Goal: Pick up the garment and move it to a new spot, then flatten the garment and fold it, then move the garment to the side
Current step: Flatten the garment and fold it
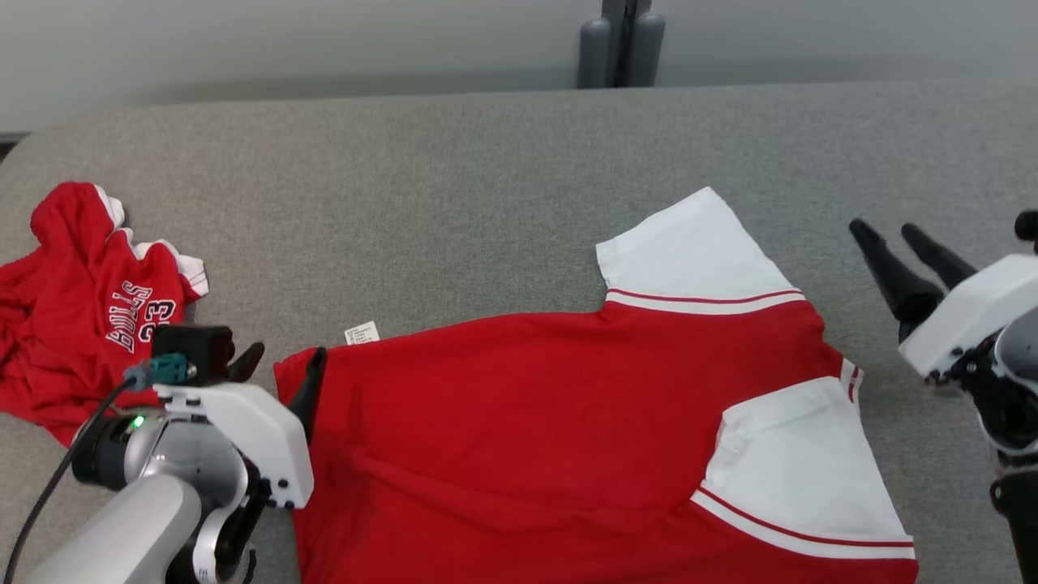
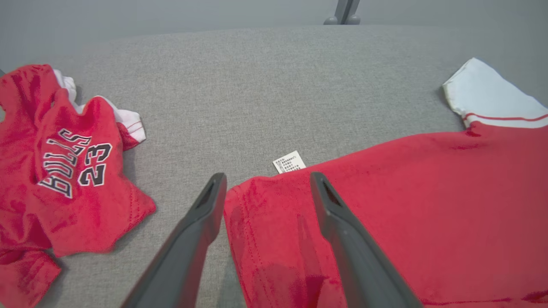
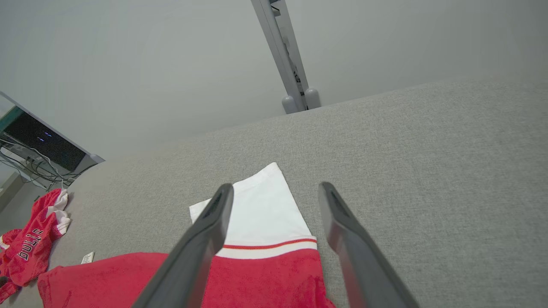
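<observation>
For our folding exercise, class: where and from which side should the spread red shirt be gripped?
On the red shirt, grip the hem corner beside the care label, coming from the robot's left. That corner lies flat at the cloth's free edge, and the left gripper hovers there, jaws open either side.
</observation>
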Robot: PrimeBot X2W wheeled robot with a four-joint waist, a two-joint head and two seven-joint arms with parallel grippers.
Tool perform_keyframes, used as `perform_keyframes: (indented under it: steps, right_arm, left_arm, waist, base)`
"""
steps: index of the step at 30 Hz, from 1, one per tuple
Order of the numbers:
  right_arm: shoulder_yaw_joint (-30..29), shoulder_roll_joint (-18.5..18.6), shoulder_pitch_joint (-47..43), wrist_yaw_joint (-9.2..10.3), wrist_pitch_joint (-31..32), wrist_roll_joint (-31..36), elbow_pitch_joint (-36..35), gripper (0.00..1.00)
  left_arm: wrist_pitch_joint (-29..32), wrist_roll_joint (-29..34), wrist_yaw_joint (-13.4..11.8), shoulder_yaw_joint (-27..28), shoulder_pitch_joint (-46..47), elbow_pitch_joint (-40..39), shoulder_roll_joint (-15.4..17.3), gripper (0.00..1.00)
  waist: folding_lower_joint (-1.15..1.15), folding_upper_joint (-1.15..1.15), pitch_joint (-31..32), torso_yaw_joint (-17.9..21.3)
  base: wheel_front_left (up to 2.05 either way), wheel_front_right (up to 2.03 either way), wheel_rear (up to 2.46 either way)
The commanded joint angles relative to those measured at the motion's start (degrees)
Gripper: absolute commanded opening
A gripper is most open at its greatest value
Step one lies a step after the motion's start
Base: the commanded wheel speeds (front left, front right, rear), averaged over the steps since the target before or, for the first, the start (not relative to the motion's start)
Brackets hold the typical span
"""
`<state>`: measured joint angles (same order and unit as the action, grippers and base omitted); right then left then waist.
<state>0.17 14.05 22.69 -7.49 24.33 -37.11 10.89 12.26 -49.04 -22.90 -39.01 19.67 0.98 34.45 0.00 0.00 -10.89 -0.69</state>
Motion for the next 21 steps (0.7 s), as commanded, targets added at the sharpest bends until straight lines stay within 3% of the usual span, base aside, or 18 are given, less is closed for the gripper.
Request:
perform_keyframes:
  steps: [1, 9, 21]
  right_arm:
    - [0.2, 0.8, 2.1, -0.01, -0.9, -0.3, 1.3, 1.00]
    - [6.4, 4.2, 17.1, -0.01, -3.9, -1.8, 14.2, 1.00]
    - [17.7, 7.1, 29.9, -0.01, -4.7, -5.5, 30.1, 1.00]
  left_arm:
    - [0.2, 0.6, 0.6, 0.0, 2.3, 1.1, -0.3, 1.00]
    - [3.2, 1.8, 5.0, -2.5, 11.5, 9.3, -3.8, 1.00]
    - [5.5, 0.8, 5.6, -3.2, 13.9, 8.2, -4.4, 1.00]
  waist:
    - [0.00, 0.00, -3.3, -1.7]
    - [0.00, 0.00, -10.2, -4.6]
    - [0.00, 0.00, -14.1, -8.2]
  base:
    - [0.00, 0.00, 0.00]
    - [0.00, 0.00, 0.00]
    - [0.00, 0.00, 0.00]
